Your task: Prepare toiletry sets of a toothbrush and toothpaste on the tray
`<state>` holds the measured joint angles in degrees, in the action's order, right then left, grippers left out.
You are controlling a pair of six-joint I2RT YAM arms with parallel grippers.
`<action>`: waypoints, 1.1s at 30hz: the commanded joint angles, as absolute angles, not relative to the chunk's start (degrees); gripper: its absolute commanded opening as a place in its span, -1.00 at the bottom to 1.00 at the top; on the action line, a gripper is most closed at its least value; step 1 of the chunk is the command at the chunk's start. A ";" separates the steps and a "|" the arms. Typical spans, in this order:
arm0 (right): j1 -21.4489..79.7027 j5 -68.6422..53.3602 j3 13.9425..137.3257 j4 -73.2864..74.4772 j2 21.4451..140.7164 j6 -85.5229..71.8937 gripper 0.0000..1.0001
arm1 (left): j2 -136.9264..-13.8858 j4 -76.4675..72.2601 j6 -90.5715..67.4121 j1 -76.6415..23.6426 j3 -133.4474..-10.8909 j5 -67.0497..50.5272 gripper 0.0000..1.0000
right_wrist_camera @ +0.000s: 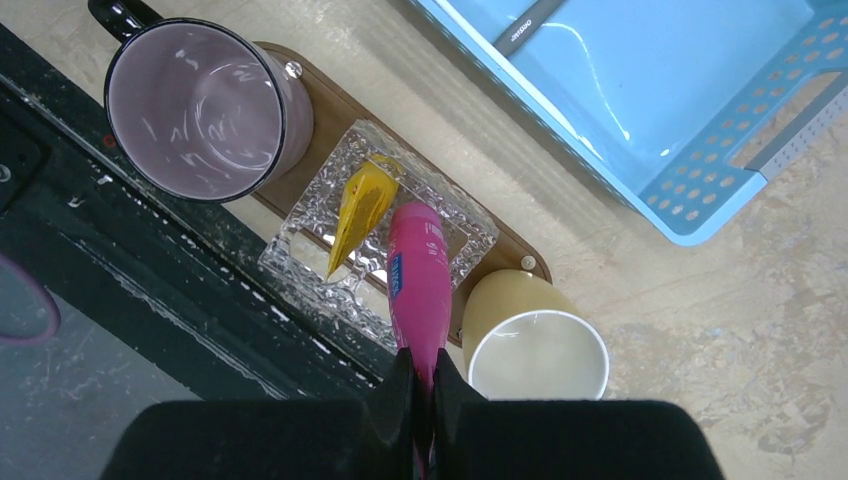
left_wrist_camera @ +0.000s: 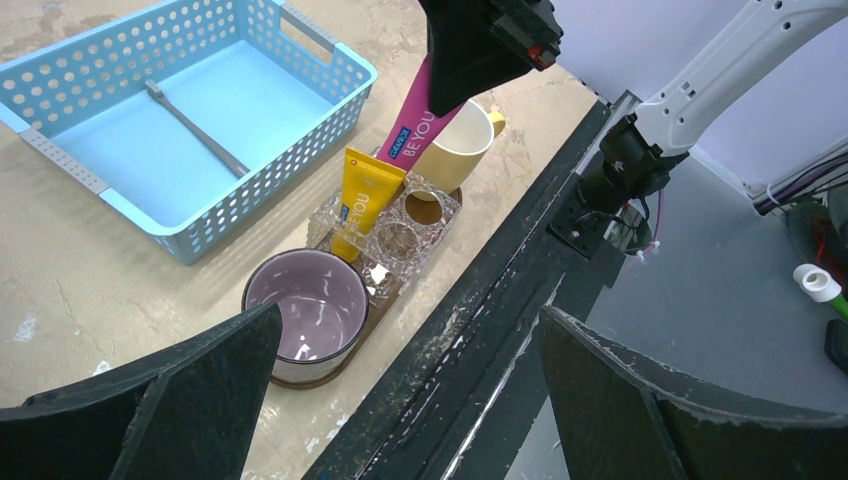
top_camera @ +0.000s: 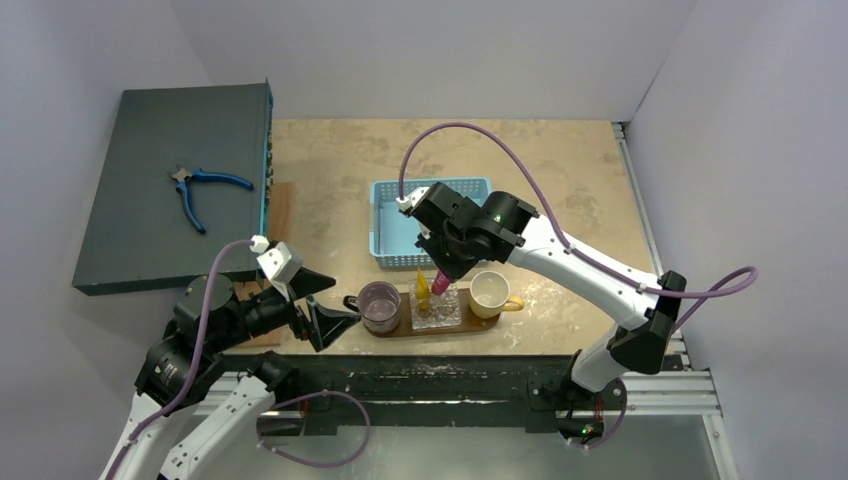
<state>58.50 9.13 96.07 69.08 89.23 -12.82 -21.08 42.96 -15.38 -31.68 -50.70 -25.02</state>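
**Right tool clamped on the pink tube at the holder; left tool released**

- You've got the right tool point(right_wrist_camera: 421, 375) pinched on the flat tail of the pink tube point(right_wrist_camera: 418, 285). The tube is tilted, with its cap end down at the glass holder point(right_wrist_camera: 310, 250). Can't tell if it's seated.
- The yellow tube point(right_wrist_camera: 360, 205) stands in the holder just beside it, leaning.
- The holder sits mid-tray point(right_wrist_camera: 330, 105), between the purple mug point(right_wrist_camera: 195, 105) and the yellow mug point(right_wrist_camera: 535, 360). The tray is at the near edge of the bench.
- The toothbrush point(left_wrist_camera: 195, 125) lies flat in the blue basket point(left_wrist_camera: 250, 190), just behind the tray.
- Your left tool point(left_wrist_camera: 408, 320) is spread wide with nothing between its fingers, and hangs near the purple mug end of the tray.
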 commanded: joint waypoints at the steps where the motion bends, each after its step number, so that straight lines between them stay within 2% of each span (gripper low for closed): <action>1: 58.79 10.19 96.19 67.57 89.08 -13.18 -1.00 | -20.83 41.97 -14.15 -31.88 -50.36 -24.54 1.00; 33: 58.45 10.70 89.63 61.84 94.48 -10.31 -0.94 | -22.48 41.77 -14.15 -31.90 -50.27 -24.71 1.00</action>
<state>58.48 9.52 90.26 64.07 94.56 -11.09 -21.56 42.96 -15.38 -31.68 -50.70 -25.02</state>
